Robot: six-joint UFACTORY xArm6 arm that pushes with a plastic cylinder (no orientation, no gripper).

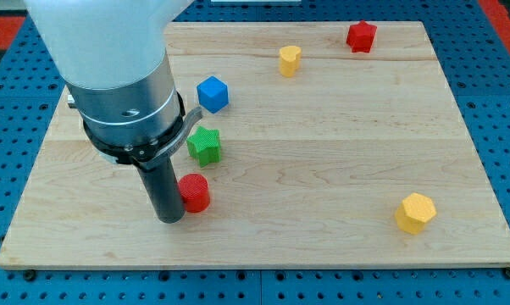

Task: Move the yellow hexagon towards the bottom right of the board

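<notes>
The yellow hexagon (415,212) lies on the wooden board (323,127) near the view's bottom right. My tip (169,218) rests on the board at the lower left, far left of the hexagon. It stands just left of a red cylinder (194,192), touching or nearly touching it. The rod hangs from a large grey and white arm body at the upper left.
A green star block (204,145) sits just above the red cylinder. A blue cube (212,93) lies above it. A smaller yellow block (289,60) and a red star-like block (361,36) sit near the top edge. Blue pegboard surrounds the board.
</notes>
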